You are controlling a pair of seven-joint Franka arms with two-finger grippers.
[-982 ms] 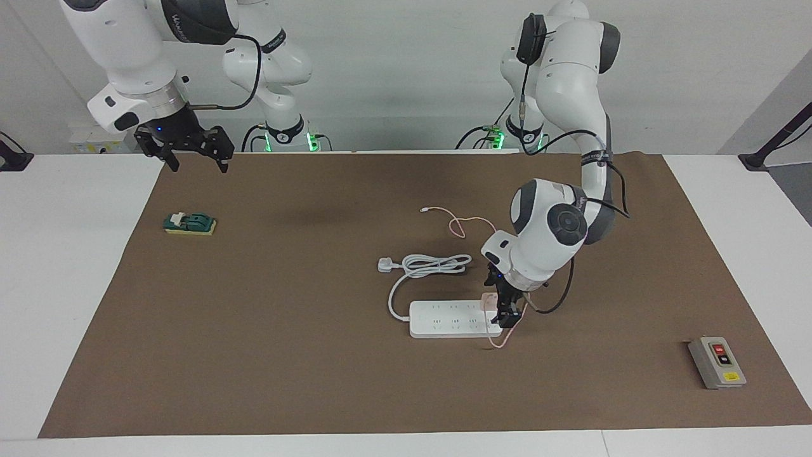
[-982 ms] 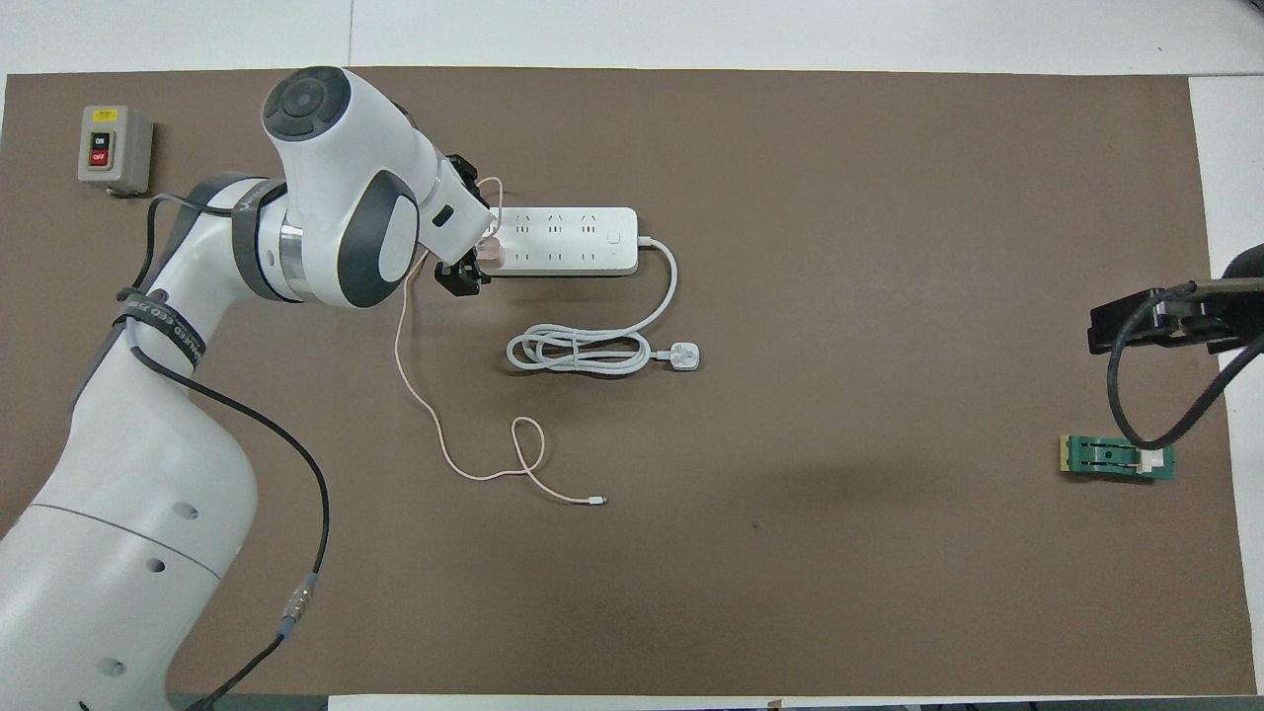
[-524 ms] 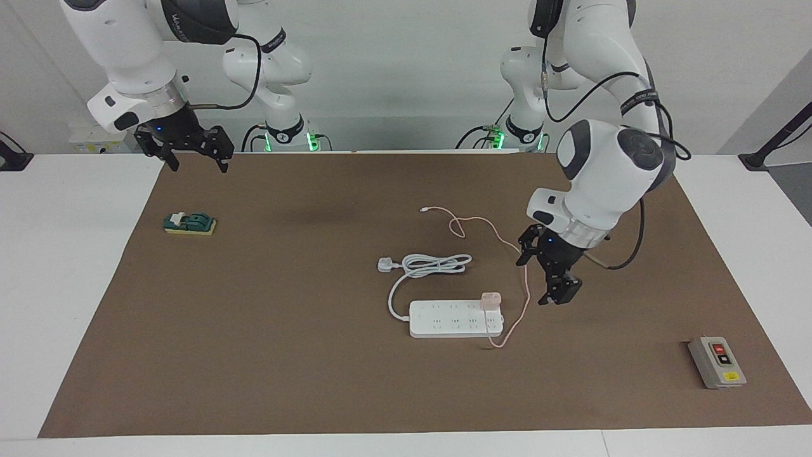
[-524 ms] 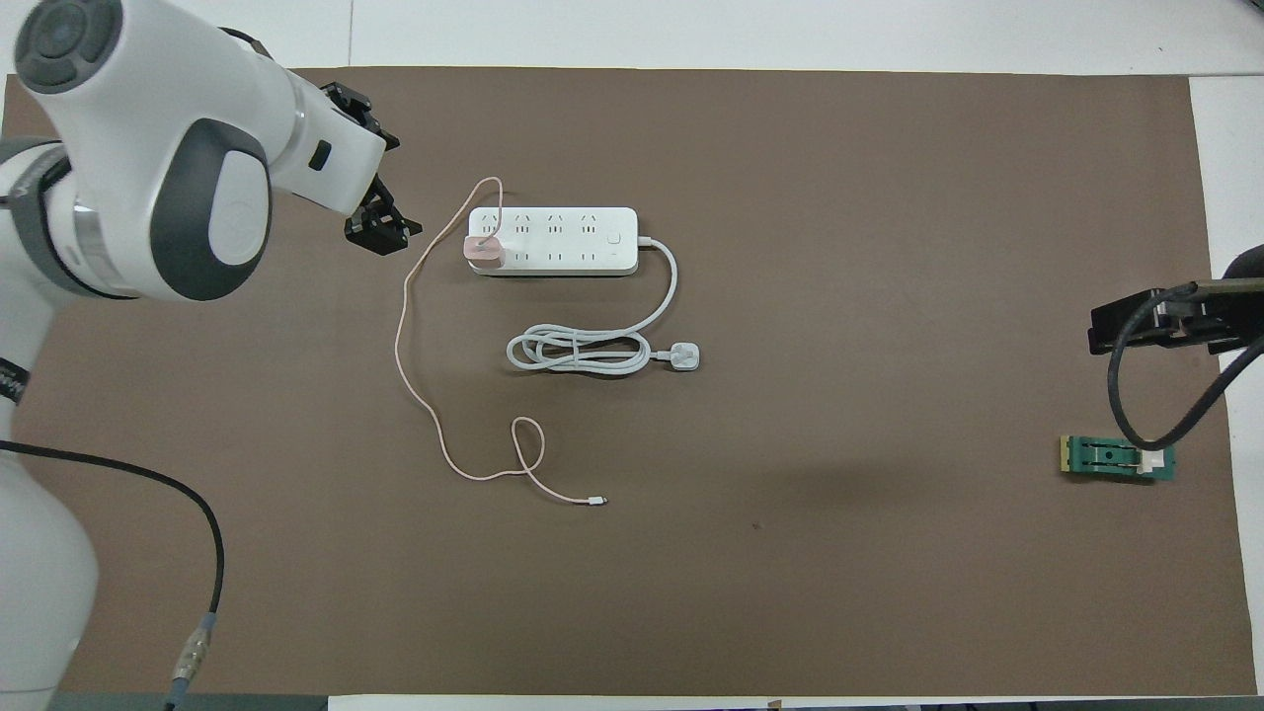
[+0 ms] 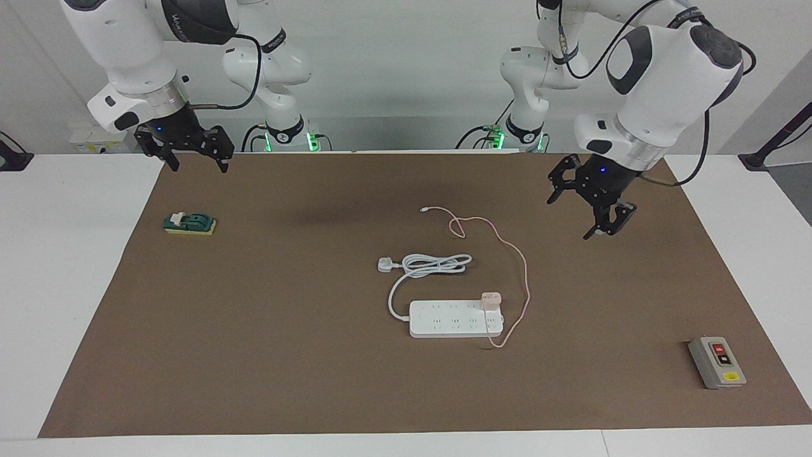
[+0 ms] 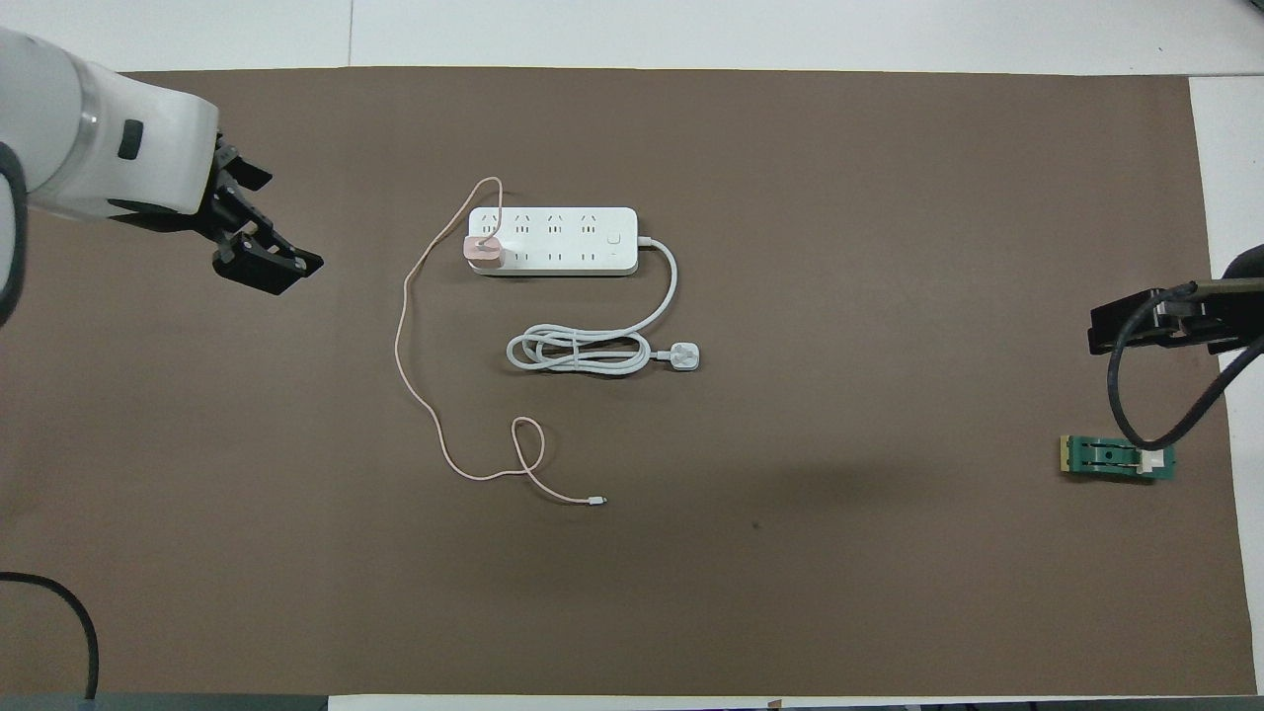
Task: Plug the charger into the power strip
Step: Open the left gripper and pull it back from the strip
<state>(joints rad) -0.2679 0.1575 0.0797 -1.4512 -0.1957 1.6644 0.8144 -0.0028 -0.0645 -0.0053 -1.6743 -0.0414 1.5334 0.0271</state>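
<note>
The white power strip [image 5: 453,319] lies flat on the brown mat, also in the overhead view [image 6: 553,240]. The pale-pink charger [image 5: 490,299] stands upright in a socket at the strip's end toward the left arm [image 6: 484,252]. Its thin pink cable [image 5: 524,266] loops off the strip and trails toward the robots [image 6: 399,336]. My left gripper [image 5: 580,208] [image 6: 259,222] is open and empty, raised over bare mat well clear of the strip. My right gripper [image 5: 196,163] waits open and raised at the right arm's end [image 6: 1145,326].
The strip's white three-pin plug [image 5: 386,264] and coiled thick cord lie just nearer to the robots than the strip. A grey button box [image 5: 717,362] sits toward the left arm's end. A green part on a yellow pad [image 5: 189,223] lies under the right gripper.
My left gripper has let go of the charger, opened, risen and drawn back toward the left arm's end. The charger stays in the strip. The right arm has not moved.
</note>
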